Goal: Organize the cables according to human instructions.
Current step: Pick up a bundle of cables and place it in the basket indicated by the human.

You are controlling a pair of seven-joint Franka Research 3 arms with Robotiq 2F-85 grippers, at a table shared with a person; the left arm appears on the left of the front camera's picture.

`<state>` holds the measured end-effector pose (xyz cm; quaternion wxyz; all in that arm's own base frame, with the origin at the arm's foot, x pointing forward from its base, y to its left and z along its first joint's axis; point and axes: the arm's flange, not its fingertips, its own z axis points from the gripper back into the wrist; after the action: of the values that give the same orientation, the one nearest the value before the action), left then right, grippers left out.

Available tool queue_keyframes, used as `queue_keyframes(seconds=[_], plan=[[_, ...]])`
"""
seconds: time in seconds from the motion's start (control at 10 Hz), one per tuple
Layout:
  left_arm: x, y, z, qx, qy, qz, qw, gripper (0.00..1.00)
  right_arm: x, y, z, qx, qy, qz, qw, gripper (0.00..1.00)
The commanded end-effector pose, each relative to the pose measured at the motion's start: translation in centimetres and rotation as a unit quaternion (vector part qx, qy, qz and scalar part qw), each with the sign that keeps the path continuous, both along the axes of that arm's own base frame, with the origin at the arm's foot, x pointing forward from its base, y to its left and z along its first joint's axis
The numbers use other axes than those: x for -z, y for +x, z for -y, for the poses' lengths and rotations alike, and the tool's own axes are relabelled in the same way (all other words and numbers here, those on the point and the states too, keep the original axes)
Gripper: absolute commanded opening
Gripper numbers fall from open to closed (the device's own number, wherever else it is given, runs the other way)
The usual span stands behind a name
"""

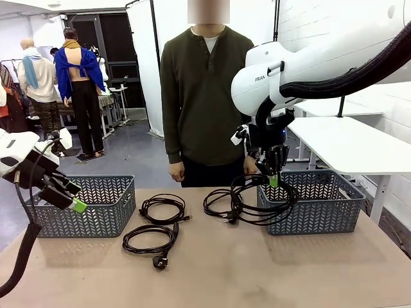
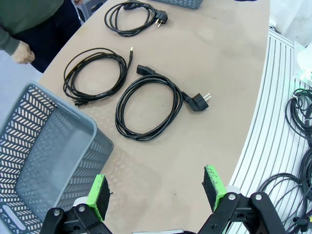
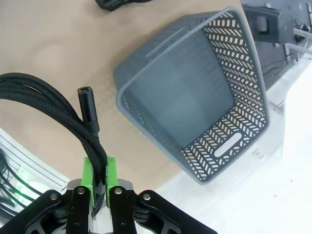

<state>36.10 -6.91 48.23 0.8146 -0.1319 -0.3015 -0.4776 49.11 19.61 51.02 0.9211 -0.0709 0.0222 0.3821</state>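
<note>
Three cables (image 2: 196,101) lie coiled on the table, well ahead of the left gripper (image 2: 155,192), its jaws spread wide and empty beside the left basket (image 2: 63,109); the right gripper (image 3: 100,170) clamps a fourth cable (image 3: 90,122), hanging at the right basket (image 1: 321,215)

Smooth grey floor (image 1: 128,154), dark glazed doors (image 1: 112,48) far left of the right pincer (image 1: 275,180). White brick wall (image 1: 321,22) above it; white table (image 1: 350,144) just right of it.

Black cables (image 1: 162,208), grey herringbone baskets (image 1: 83,221), tan table (image 1: 257,269).
</note>
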Motion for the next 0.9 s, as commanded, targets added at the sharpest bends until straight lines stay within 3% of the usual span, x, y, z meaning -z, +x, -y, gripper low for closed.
queue_keyframes(seconds=[0.0,0.2,0.4,0.8], plan=[[0.2,0.2,-0.2,0.01,-0.008,0.001,1.0,1.0,0.0,-0.2,0.1,0.006,0.0,0.003,1.0,0.0],[0.2,0.2,-0.2,0.01,-0.008,0.001,1.0,1.0,0.0,0.0,0.0,0.0,0.0,0.0,1.0,0.0],[0.2,0.2,-0.2,0.01,-0.008,0.001,1.0,1.0,-1.5,1.4,2.8,0.005,0.009,0.027,1.0,0.0],[0.2,0.2,-0.2,0.01,-0.008,0.001,1.0,1.0,-2.5,3.8,8.4,-0.089,-0.028,0.04,0.995,0.0]])
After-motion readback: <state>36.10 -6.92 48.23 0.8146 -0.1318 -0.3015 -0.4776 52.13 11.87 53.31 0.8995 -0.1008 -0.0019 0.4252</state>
